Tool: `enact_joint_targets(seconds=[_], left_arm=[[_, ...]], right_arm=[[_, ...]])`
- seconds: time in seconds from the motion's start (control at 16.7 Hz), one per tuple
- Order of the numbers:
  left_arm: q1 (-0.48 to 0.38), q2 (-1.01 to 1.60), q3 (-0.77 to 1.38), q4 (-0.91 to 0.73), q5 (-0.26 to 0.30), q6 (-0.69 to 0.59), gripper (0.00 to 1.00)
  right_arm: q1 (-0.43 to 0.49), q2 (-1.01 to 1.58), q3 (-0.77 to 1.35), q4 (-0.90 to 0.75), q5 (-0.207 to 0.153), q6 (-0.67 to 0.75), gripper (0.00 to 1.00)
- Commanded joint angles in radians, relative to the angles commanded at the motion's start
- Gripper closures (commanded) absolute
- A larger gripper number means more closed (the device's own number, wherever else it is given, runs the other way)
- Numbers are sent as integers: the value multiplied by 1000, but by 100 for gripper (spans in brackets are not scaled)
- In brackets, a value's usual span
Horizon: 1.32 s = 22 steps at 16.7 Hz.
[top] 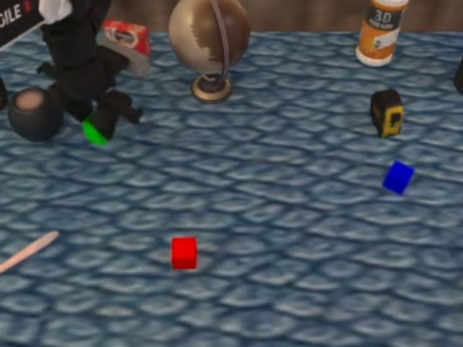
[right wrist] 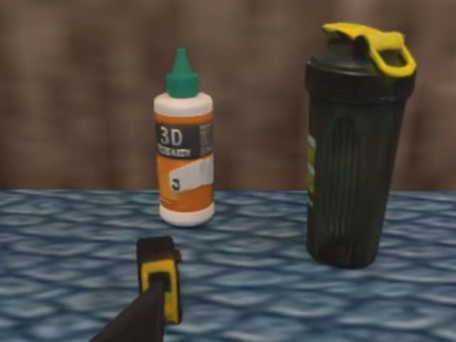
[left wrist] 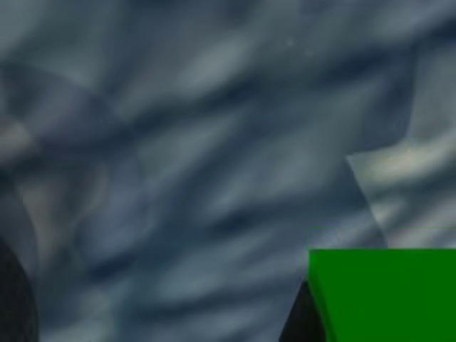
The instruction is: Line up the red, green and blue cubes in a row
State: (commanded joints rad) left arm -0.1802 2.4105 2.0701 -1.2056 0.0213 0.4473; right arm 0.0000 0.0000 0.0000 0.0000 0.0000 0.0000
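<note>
Our left gripper (top: 101, 124) sits at the table's far left around the green cube (top: 93, 133); we cannot tell whether it has closed. Red cube (top: 184, 253) lies near centre, blue cube (top: 398, 177) right. All look light, rigid, best pinched across flat opposite faces

the left arm (top: 76, 43) reaches down from the top view's upper left corner, its black wrist bent toward the table. the left gripper (top: 101, 126) hangs low at the table's far left, jaws pointing down and closed around the green cube (top: 93, 133). the right arm is not seen in the top view.
</note>
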Motion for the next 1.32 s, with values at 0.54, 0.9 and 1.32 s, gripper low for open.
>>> enact_joint_targets(seconds=[0.54,0.9,1.32], left_arm=[[-19,-22,33,-48,-2,-34,100],[-189,-96,-71,-23,-15,-363,100],[-475,-227,-270,16,-32,-965,100]], right_arm=[[0,0,0,0,0,0,0],[0,0,0,0,0,0,0],[0,0,0,0,0,0,0]])
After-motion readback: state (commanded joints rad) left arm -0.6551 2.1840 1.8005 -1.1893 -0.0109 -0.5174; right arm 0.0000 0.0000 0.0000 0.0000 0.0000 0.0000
